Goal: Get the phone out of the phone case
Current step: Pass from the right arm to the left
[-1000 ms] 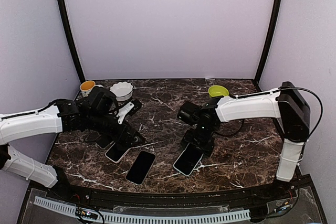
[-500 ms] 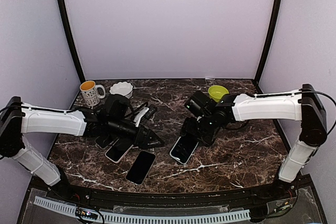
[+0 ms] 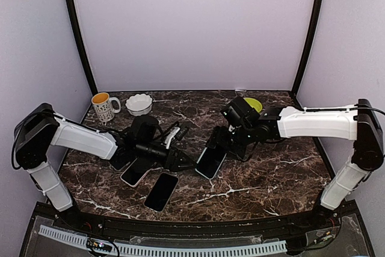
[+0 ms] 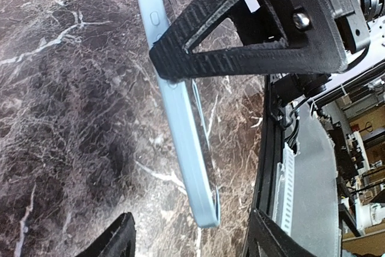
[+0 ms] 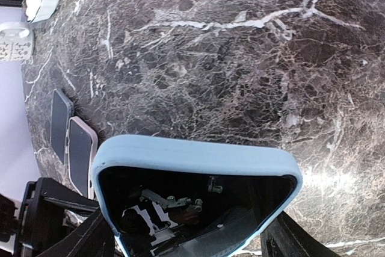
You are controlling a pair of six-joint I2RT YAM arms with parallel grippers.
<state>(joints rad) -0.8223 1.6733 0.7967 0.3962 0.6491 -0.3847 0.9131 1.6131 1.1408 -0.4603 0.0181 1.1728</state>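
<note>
Mid-surface, a little toward the near edge: right gripper (image 3: 218, 147) clamped across the width of the pale blue phone case (image 5: 192, 156), with the phone (image 3: 210, 162) seated inside, dark screen up. We read it as held well above the marble surface (image 3: 271, 173). The low end does not touch.

Left gripper (image 3: 184, 162): jaws apart, astride the case's long side near the free end. Upper finger (image 4: 240, 58) stands clear of the blue rim. Lower finger (image 4: 117, 242) stands clear below it. No bite yet.

Step in hand, as we judge it: get a hold at the free end so case and phone can be parted. To do it well we would take the case lip alone, at a corner, not the phone with it, and peel away from the screen while the right grip holds firm. The right fingers squeeze the case sides and may pinch the phone in, so we would start at the corner farthest from that grip. Go slow: a freed phone could drop onto the marble.

Long axis: from far-right, at the right gripper, down to near-left. Free end points toward the near-left corner, at the left gripper. Side button (image 4: 154, 17) faces the left wrist camera.

A bare black phone (image 3: 161, 191) lies flat near the near edge, apart from the work
</note>
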